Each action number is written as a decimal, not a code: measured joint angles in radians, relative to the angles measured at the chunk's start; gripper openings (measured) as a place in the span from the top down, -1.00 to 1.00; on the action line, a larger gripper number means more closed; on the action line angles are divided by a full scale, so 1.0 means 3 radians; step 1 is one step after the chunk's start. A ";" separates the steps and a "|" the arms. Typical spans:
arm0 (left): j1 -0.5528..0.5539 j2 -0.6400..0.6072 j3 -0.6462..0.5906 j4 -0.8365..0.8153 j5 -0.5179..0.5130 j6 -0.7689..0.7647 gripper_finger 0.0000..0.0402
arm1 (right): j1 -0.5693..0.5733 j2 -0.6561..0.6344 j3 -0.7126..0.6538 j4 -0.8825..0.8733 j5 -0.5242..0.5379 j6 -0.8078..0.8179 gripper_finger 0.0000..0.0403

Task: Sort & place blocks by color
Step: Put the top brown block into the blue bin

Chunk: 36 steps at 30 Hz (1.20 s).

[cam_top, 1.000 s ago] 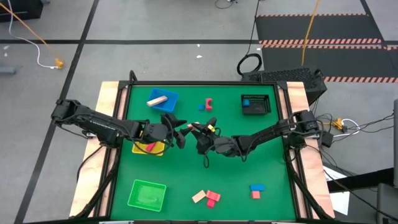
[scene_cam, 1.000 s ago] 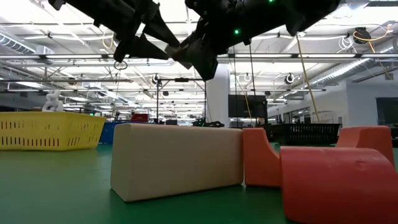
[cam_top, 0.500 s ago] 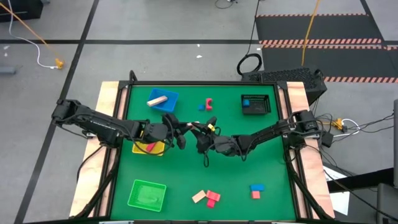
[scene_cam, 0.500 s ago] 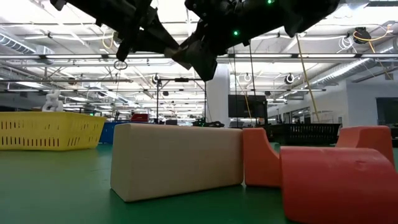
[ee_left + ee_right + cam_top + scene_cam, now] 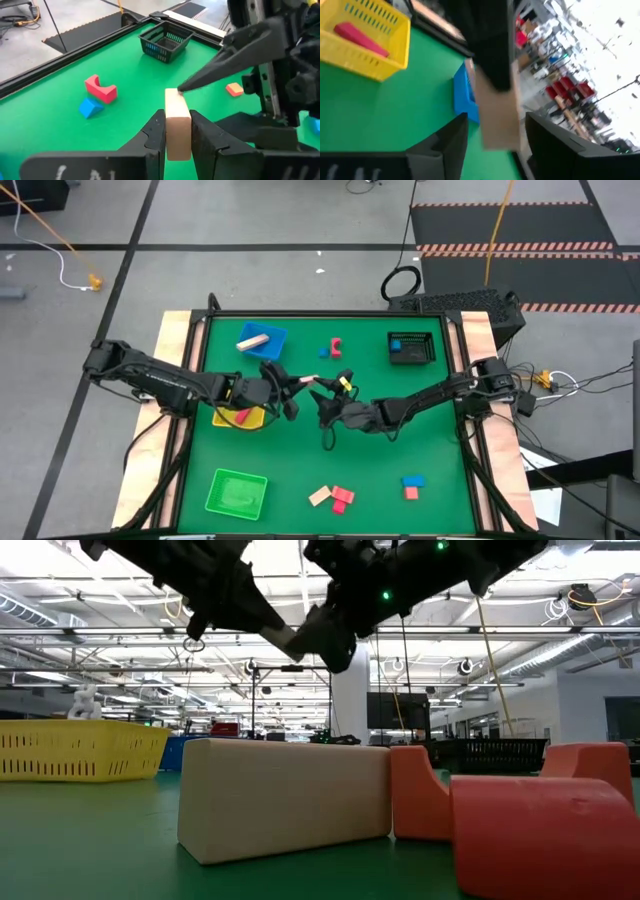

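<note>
Above the middle of the green table, the left gripper (image 5: 177,131) has closed on the tan wooden bar block (image 5: 177,122), and the right gripper (image 5: 492,132) has just spread its fingers off it. That looks like a completed mid-air handover, so the left arm can carry the block to 1 of its trays, perhaps the flat blue tray (image 5: 263,342) holding another tan wooden bar (image 5: 253,340).

a: what changed? looks like a handoff
b: yep, left gripper (image 5: 177,134) clamped onto the tan block (image 5: 177,125), and the right gripper (image 5: 492,132) let go, fingers spread now
</note>
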 joint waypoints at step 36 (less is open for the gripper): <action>0.2026 -0.0253 0.0006 -0.1480 0.0601 0.0356 0.57 | -0.0362 -0.1863 -0.1948 -0.1451 -0.0024 0.4270 -0.12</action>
